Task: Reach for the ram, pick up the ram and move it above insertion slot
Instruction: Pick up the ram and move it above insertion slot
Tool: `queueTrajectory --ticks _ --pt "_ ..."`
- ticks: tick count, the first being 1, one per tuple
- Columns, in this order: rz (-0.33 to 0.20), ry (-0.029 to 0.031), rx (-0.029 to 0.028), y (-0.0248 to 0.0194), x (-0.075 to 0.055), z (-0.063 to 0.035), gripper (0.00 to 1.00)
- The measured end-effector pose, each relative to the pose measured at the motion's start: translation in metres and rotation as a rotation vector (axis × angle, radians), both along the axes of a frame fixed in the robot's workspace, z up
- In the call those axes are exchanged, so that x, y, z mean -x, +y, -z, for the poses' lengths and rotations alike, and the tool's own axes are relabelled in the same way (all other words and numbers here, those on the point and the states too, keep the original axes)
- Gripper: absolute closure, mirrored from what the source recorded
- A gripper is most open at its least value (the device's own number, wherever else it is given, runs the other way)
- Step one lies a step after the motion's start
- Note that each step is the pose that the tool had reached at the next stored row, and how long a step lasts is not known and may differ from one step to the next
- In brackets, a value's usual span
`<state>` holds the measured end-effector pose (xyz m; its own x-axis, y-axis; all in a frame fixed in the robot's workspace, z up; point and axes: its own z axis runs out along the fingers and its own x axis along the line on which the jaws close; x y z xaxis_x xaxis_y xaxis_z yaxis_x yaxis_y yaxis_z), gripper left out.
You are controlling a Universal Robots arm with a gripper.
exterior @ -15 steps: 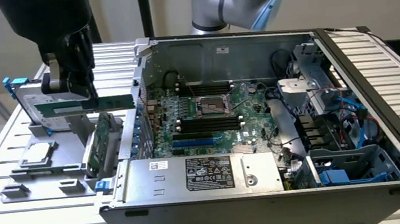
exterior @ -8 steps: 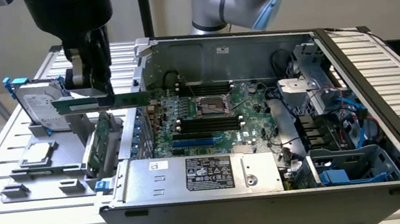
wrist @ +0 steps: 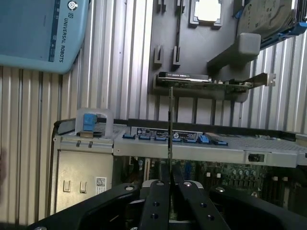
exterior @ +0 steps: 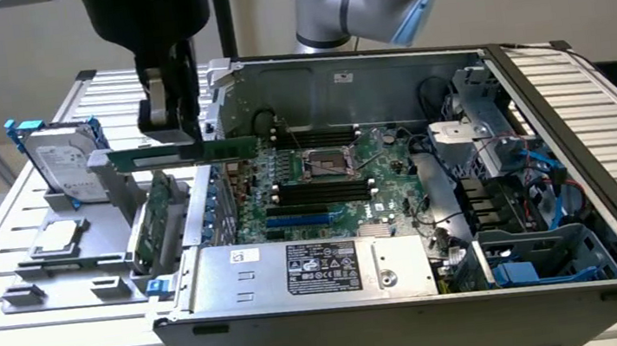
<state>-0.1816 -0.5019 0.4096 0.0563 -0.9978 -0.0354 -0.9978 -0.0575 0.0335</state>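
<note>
Green memory stick riding in the gripper at the case's edge

Slatted metal is forming the desk (exterior: 16,259), and the open computer case (exterior: 590,193) is taking up most of it, lying on its side with the motherboard (exterior: 333,179) facing up. Beside the case, on the exterior view's left, a grey parts holder (exterior: 74,261) is carrying a hard drive (exterior: 57,162) and a larger expansion card (exterior: 157,221) standing on edge.

Over the case's wall on that same side, the black gripper (exterior: 171,141) is hanging down and clamping the ram (exterior: 184,155), fingers closed near the middle of the stick. The ram is hanging in the air, lying level, one end reaching out over the motherboard and clear of both holder and case.

To do this step well, my judgement is that the stick should be staying level and parallel to the black memory slots (exterior: 323,190), travelling high enough to clear the case wall and the processor socket (exterior: 328,164), and stopping squarely above one slot rather than between two.

The exterior view is giving the stick's full length and its position relative to the slots. The wrist view is giving what that hides: the ram (wrist: 171,124) edge-on, as a thin straight line running out from between the fingers (wrist: 156,206), so any twist in the grip would be showing there.
</note>
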Motion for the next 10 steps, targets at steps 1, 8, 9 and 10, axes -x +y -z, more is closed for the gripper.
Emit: queueTrajectory --ticks 1,8,9,10 --pt "0.0 0.0 0.0 0.0 -0.004 -0.0003 0.87" --pt "-0.001 -0.0006 0.0 0.0041 -0.025 -0.0006 0.87" --pt "-0.001 -0.0009 0.0001 0.0058 -0.028 -0.0006 0.87" --pt "-0.001 -0.0013 0.0 0.0077 -0.03 -0.0006 0.87"
